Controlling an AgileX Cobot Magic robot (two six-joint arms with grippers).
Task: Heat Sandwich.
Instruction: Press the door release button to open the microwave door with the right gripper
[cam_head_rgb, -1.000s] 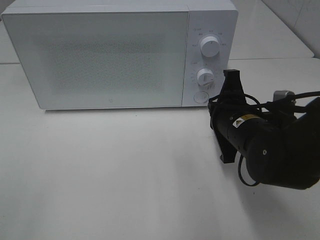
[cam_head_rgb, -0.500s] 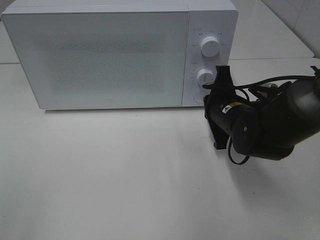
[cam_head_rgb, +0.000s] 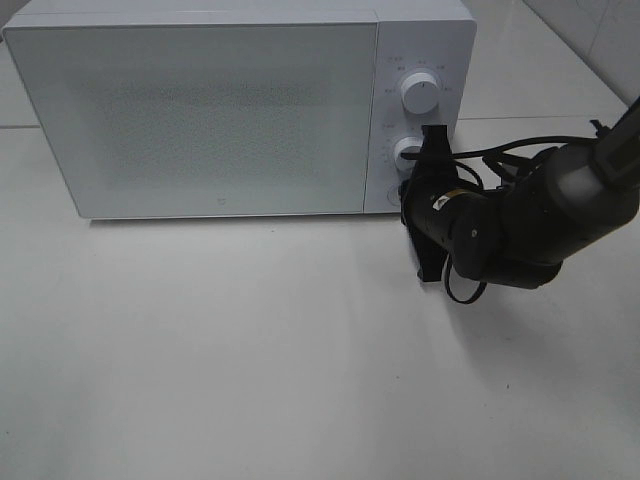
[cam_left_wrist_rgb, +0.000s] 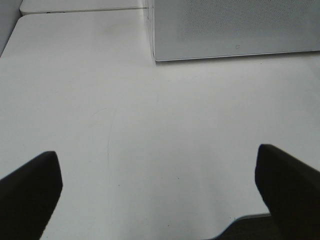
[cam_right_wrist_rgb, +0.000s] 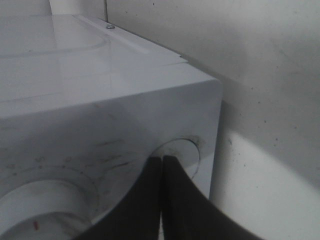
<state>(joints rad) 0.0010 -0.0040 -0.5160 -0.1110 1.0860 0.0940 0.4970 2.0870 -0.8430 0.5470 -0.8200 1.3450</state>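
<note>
Microwave (cam_head_rgb: 200, 110), door shut, at table's (cam_head_rgb: 200, 380) 11 o'clock. Right jaws pressed together, tips at round button (cam_right_wrist_rgb: 186, 146) at panel's (cam_head_rgb: 445, 40) 6 o'clock. Left jaws wide apart above table.

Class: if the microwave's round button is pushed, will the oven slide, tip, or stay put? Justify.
Probably stays put: the microwave is a broad, low box flat on the table, so tipping seems unlikely. It looks heavy beside the slim right gripper, jaws shut at the round button. A hard shove might slide it; the table looks smooth.
</note>
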